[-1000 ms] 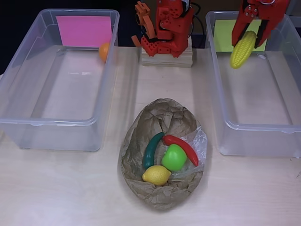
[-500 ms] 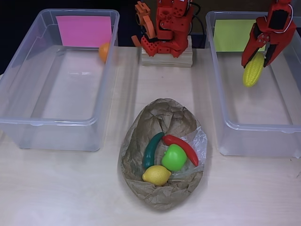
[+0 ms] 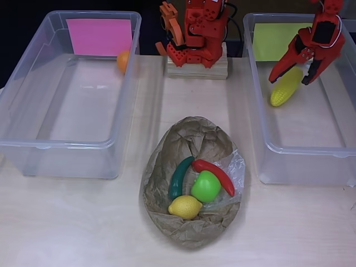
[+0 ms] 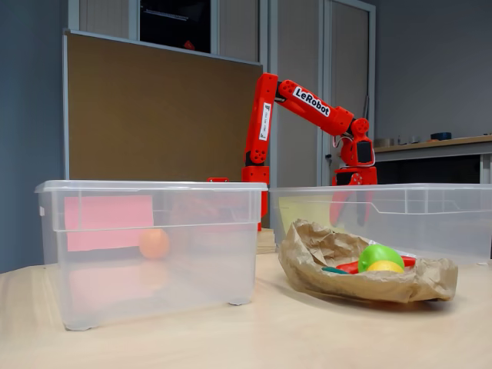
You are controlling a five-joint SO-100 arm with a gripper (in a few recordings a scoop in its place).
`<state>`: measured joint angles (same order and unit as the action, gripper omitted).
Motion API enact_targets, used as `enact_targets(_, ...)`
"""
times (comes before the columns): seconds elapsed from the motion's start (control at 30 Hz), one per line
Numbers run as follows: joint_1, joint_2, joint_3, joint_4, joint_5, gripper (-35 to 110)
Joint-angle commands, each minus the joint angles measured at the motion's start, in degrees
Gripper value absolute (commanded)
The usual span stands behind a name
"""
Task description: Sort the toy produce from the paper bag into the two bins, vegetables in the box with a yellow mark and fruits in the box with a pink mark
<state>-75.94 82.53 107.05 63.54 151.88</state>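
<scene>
My red gripper (image 3: 295,75) hangs inside the right clear bin (image 3: 303,149), the one with the yellow mark (image 3: 273,40), and its jaws are spread open. The yellow corn (image 3: 285,89) lies tilted just below the fingertips, free of them. The left bin (image 3: 55,143) has a pink mark (image 3: 99,36) and holds an orange (image 3: 123,61). In the paper bag (image 3: 192,139) lie a dark green pepper (image 3: 179,177), a red chili (image 3: 216,175), a green apple (image 3: 206,186) and a lemon (image 3: 185,207). In the fixed view the gripper (image 4: 350,201) dips behind the right bin's wall (image 4: 438,223).
The arm's base stands on a wooden block (image 3: 197,68) between the bins at the back. The bag (image 4: 338,265) lies between the two bins toward the table's front, with bare tabletop (image 3: 67,222) around it.
The gripper carried the corn forward and down into the yellow-marked bin, then opened. The corn has slipped out of the jaws and tilted to the left.
</scene>
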Motion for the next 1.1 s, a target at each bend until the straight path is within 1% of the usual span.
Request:
enact_targets(0.0,1.76,2.29,-4.83,5.80,-5.01,37)
enact_targets(0.2,7.38,1.05,-21.27,16.96,-19.78,30)
enact_targets(0.4,14.85,0.35,-35.33,25.40,-32.52,28)
enact_targets(0.5,19.86,1.14,-39.99,30.41,-37.79,28)
enact_targets(0.63,30.23,5.36,-39.99,34.01,-44.47,31)
enact_targets(0.73,39.55,6.94,-38.85,32.34,-52.03,34)
enact_targets(0.83,47.72,6.94,-38.67,27.95,-63.19,33)
enact_targets(0.93,54.23,5.98,-38.06,23.38,-71.19,31)
enact_targets(1.0,57.57,4.39,-37.44,20.21,-73.39,31)
enact_targets(1.07,59.59,2.29,-36.74,17.14,-73.56,29)
